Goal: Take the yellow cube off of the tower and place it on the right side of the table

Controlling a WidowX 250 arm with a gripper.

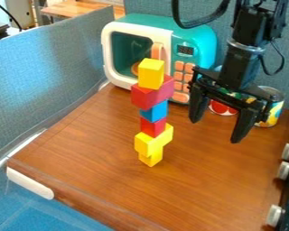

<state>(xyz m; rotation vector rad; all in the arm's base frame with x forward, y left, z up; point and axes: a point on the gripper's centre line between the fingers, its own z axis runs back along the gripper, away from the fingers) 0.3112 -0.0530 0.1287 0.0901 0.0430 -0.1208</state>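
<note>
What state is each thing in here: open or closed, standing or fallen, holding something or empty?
Gripper: open, empty
Yellow cube: resting on top of the tower
Tower: standing, blocks stacked unevenly
Toy microwave door: closed
Right-hand can: upright
Red-patterned can: partly hidden, seemingly upright

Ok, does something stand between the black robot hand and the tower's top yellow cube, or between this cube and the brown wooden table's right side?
Nothing visible stands between the hand and the yellow cube, or between it and the right side of the table.
</note>
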